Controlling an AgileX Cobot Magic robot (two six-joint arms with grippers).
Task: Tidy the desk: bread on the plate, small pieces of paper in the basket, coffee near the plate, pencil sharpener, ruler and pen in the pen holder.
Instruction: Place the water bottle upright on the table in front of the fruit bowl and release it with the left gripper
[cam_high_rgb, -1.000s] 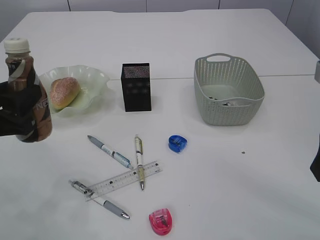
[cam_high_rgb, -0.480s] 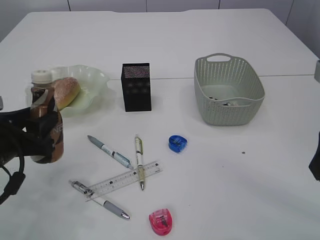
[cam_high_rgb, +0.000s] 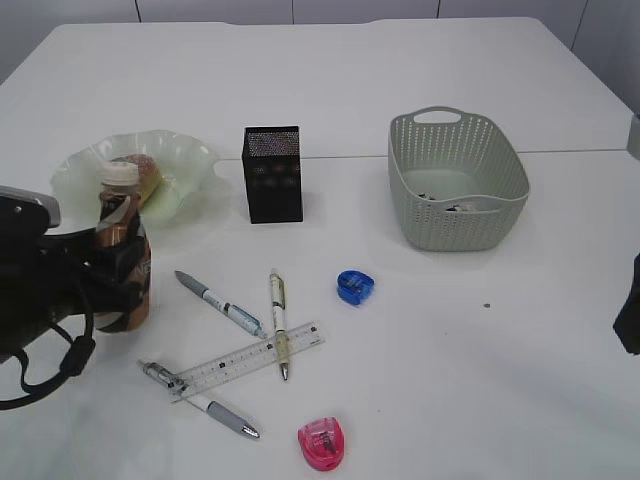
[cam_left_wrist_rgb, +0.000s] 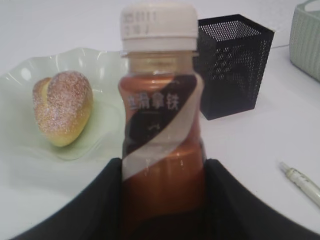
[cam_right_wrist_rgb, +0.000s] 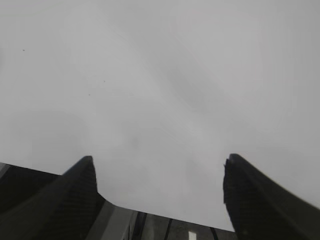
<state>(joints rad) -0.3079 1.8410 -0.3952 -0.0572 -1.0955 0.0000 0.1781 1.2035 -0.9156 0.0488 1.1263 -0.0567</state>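
Coffee (cam_high_rgb: 122, 250) has dropped from high at 9 o'clock to beside the plate (cam_high_rgb: 195, 160); left gripper (cam_high_rgb: 105, 270) grips it. We're nearly done w/ this step; right gripper (cam_right_wrist_rgb: 159, 195) wide, empty.

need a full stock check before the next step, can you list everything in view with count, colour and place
desk: 1, white, underneath all
plate: 1, pale green, back left
bread: 1, golden brown, on plate
coffee: 1, brown, in front of plate
pen holder: 1, black, centre back
basket: 1, grey-green, back right
pens: 3, front centre
ruler: 1, clear, across pens
sharpeners: 2, blue centre, pink front
left gripper: black, shut on coffee
right gripper: black, open, right edge
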